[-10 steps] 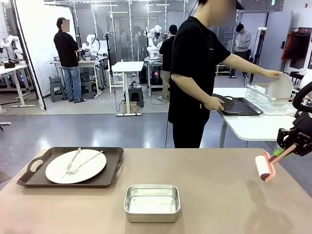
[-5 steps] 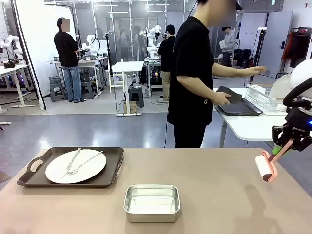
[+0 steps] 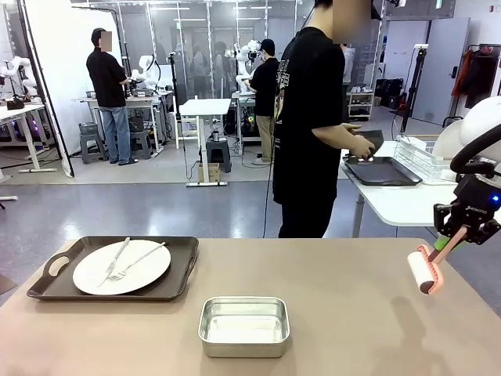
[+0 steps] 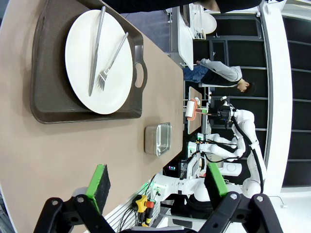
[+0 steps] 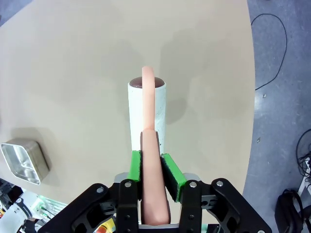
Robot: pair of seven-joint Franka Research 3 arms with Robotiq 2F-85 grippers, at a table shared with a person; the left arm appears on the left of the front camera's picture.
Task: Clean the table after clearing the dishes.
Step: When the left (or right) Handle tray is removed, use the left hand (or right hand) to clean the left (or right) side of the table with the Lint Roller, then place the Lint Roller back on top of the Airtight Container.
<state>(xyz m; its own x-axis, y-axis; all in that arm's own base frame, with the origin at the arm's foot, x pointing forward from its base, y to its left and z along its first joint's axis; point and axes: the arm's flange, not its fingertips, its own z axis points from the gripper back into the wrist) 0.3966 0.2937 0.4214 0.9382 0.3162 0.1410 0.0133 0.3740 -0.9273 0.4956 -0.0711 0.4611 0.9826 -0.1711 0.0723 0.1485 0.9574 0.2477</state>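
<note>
Bench, matte beige, front view: round white plate with fork and knife on a dark handled tray at left, shiny rectangular steel pan centre, bare surface to the right; near edge cut off. Right hand near the right edge pinches a pink-handled roller. Left wrist view: left hand spread wide above bare bench beside the tray. Right wrist view: green pads pinch the smooth handle; the white cylinder hangs over bare bench, edge close.

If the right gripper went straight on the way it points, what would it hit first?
Probably the bare table: the right gripper points its roller down at it.
</note>
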